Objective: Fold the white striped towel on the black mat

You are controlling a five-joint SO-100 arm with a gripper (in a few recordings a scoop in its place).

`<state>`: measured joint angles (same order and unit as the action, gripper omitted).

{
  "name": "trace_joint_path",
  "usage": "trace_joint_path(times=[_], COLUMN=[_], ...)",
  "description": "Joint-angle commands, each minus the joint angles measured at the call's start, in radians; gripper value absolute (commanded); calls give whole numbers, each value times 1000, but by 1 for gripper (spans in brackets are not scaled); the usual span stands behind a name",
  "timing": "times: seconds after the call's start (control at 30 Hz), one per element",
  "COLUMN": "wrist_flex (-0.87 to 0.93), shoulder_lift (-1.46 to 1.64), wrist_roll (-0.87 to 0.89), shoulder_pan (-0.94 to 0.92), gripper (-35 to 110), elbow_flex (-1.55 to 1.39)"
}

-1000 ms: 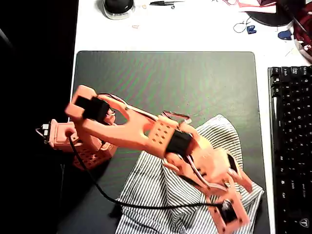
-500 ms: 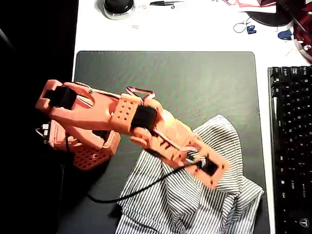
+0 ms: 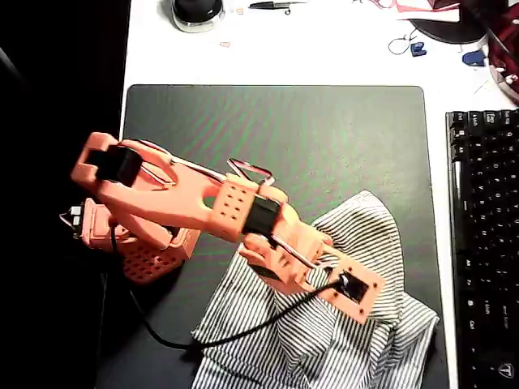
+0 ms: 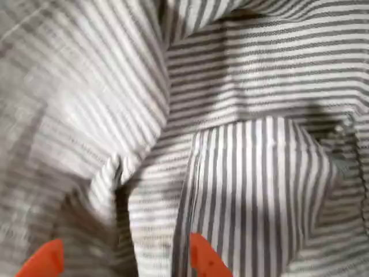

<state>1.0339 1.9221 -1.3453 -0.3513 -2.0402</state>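
On the lower right part of the black mat (image 3: 284,130), the white striped towel (image 3: 373,243) lies rumpled and bunched rather than flat, with its upper edge humped into a rounded fold and its lower part running off the bottom of the overhead view. In the wrist view the cloth (image 4: 253,173) shows overlapping layers with stripes running in different directions and deep creases between them. The orange gripper (image 4: 124,259) hangs just above the towel with its two fingertips (image 4: 202,257) spread apart, holding nothing between them.
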Motion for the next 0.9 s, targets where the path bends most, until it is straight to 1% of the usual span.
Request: trace_joint_path(times=[0.0, 0.1, 0.2, 0.3, 0.43, 0.5, 0.63, 0.87], wrist_flex=[-61, -121, -230, -238, -121, -40, 100, 252], shoulder_lift=[-71, -126, -147, -149, -101, -61, 21, 130], wrist_roll=[31, 38, 34, -25, -124, -158, -287, -491], shoulder_pan=[32, 75, 89, 74, 0, -55, -181, -376], gripper=[27, 25, 22, 14, 4, 3, 2, 1], elbow_flex=[71, 35, -61, -115, -115, -86, -71, -41])
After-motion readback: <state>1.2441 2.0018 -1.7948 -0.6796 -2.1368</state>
